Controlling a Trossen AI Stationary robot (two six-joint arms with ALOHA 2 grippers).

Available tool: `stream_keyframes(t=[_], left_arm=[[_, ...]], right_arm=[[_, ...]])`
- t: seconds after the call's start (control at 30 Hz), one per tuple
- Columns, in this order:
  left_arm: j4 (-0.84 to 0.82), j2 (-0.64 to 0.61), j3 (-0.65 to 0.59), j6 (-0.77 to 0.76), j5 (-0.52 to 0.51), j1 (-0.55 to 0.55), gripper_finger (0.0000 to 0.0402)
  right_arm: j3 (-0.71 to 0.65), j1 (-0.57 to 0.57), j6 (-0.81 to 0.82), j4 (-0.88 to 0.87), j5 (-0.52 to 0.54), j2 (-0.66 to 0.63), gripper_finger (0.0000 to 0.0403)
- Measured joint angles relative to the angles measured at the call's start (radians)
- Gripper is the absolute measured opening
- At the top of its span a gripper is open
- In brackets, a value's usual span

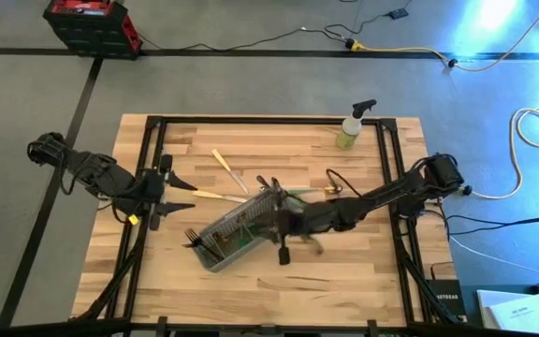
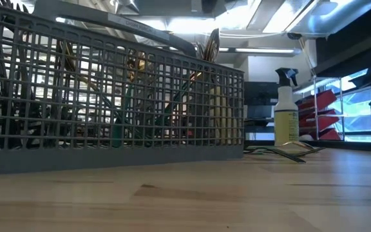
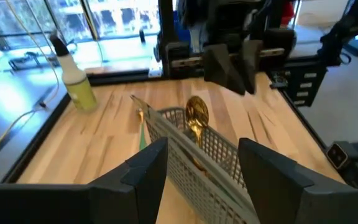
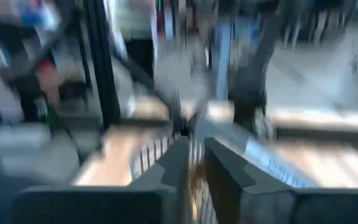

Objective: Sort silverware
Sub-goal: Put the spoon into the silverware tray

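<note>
The grey wire-mesh caddy [image 1: 241,229] is lying at the table's centre, angled so its ends are pointing toward 2 and 8 o'clock. Silverware [image 2: 134,96] is standing inside it, gold heads and green and cream handles showing through the mesh, with a gold spoon [image 3: 196,115] poking above the rim. More pieces are lying loose on the wooden table [image 1: 344,281]: a cream-handled one [image 1: 227,171] at 11 o'clock from the caddy, another [image 1: 215,196] at 10 o'clock, and a green-handled one [image 1: 299,196] at 2 o'clock.

The right gripper [image 4: 194,163] is hovering over the caddy's 2 o'clock end, fingers standing just barely apart with something gold blurred between them; whether it is grasping that piece I cannot tell. The left gripper [image 3: 201,165] is waiting at 9 o'clock from the caddy, released, fingers spread with nothing between them.

A yellow-green spray bottle [image 1: 352,127] is standing at 1 o'clock, well apart.
</note>
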Motion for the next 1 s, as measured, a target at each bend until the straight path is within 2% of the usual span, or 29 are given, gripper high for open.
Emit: stream_keyframes(t=[0.07, 0.2, 0.3, 0.4, 0.5, 0.6, 0.8, 1.0], left_arm=[[-0.005, 0.01, 0.0, -0.008, -0.002, 0.0, 0.0182], [-0.009, 0.028, -0.001, -0.029, -0.001, -0.003, 0.0182], [-0.019, 0.036, -0.001, -0.032, -0.001, -0.011, 0.0182], [-0.027, 0.038, -0.001, -0.034, 0.002, -0.021, 0.0182], [-0.027, 0.038, -0.001, -0.031, 0.002, -0.028, 0.0182], [-0.027, 0.036, -0.001, -0.027, 0.002, -0.032, 0.0182], [-0.027, 0.037, -0.001, -0.027, 0.001, -0.032, 0.0182], [-0.035, 0.037, -0.001, -0.031, -0.002, -0.032, 0.0182]], right_arm=[[0.106, 0.025, -0.005, -0.184, 0.07, 0.048, 0.0083], [0.313, 0.074, -0.008, -0.426, 0.244, 0.127, 0.0158], [0.397, 0.091, 0.023, -0.597, 0.37, 0.194, 0.0208], [0.431, 0.09, -0.081, -0.68, 0.387, 0.25, 0.0239], [0.486, 0.083, -0.127, -0.703, 0.394, 0.264, 0.0237], [0.522, 0.05, -0.057, -0.782, 0.4, 0.283, 0.0217], [0.545, 0.027, -0.02, -0.861, 0.346, 0.279, 0.0186], [0.544, 0.016, -0.019, -0.866, 0.335, 0.282, 0.0182]])
